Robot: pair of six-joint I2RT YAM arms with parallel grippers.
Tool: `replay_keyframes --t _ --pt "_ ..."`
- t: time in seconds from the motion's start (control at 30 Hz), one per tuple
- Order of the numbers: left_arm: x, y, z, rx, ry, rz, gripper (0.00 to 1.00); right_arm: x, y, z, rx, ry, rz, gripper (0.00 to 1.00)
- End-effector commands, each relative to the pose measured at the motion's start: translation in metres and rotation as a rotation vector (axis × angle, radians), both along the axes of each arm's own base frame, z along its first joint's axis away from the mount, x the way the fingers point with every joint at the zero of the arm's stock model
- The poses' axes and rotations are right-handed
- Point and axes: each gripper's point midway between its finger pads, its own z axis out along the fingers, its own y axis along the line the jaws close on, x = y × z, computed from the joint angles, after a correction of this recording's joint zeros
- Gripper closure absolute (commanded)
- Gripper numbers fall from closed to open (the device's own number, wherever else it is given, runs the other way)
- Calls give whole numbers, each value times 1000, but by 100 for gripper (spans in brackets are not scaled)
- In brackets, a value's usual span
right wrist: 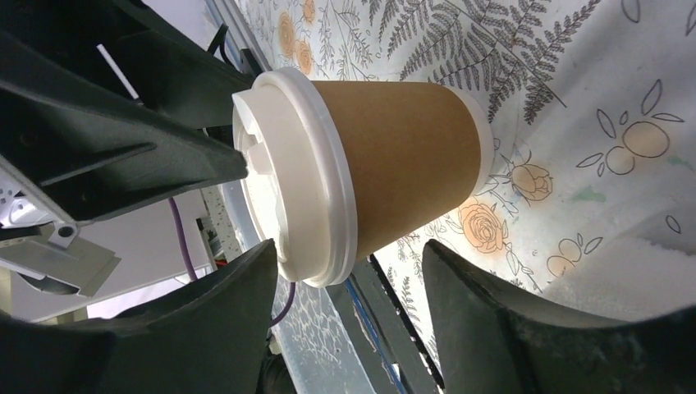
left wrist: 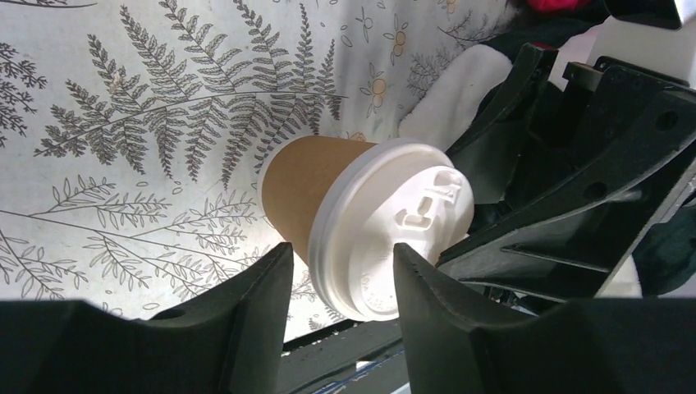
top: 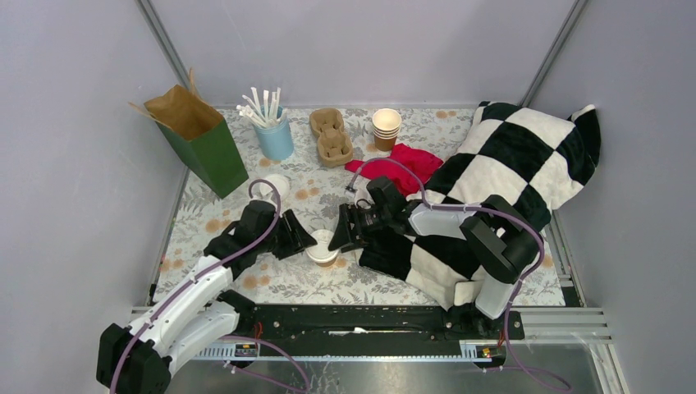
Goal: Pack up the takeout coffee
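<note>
- Takeout coffee, a brown paper cup with a white lid, stands upright on the floral worktop, near the front edge and about midway between the two arms.
- Left tool reaches in low from the cup's left. Its jaws are parted, and its fingers sit on either side of the lid's rim without pinching the cup.
- Right tool faces it from the cup's right, also released. Its fingers are spread narrower than the cup, which sits just beyond their tips.
- In the right wrist view, one fingertip of the left tool is at the top of the lid; whether it touches cannot be told.
- A loose white lid lies behind the left arm.
- A green paper bag stands open at the back left, with a blue cup of white sticks beside it.
- A cardboard cup carrier and a stack of lidless paper cups sit along the back.
- A red cloth lies in front of the stack, touching a black-and-white checked pillow that fills the right side.
</note>
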Motion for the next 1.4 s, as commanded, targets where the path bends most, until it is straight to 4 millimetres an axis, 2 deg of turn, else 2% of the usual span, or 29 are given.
replay_keyframes --t 0.0,0.13,0.27,0.4,0.53,0.67,0.77,0.83,0.93,1.0,1.1,1.23,1.3,1.37 --pt "15 -4 32 2 -91 -15 45 19 0 23 9 -71 -32 26" --pt "22 -3 40 11 -115 -4 43 25 2 25 18 -70 -37 25" --pt "27 1 28 54 -102 8 43 31 7 26 41 -63 -43 25" --pt "26 7 9 100 -71 21 46 37 6 15 43 -37 -59 32" --pt "23 13 -4 126 -54 35 50 34 3 1 39 -1 -64 38" --pt "18 15 -10 128 -39 35 51 29 0 -15 25 32 -79 43" --pt "17 13 -8 115 -43 25 52 28 -3 -16 9 31 -85 43" --pt "19 10 -1 102 -57 15 52 30 -3 -6 5 7 -84 42" --pt "23 2 17 69 -89 -11 48 35 -6 10 -29 -53 -82 35" --pt "25 -2 31 48 -112 -27 41 37 -9 18 -80 -119 -71 28" --pt "30 -3 55 48 -156 -34 24 37 -18 24 -225 -209 -54 16" --pt "35 15 89 116 -229 15 10 36 -31 30 -451 -352 -48 7" --pt "36 32 106 167 -277 78 4 33 -33 35 -569 -445 -39 3" --pt "33 53 124 205 -339 159 1 32 -27 44 -639 -514 -32 2"
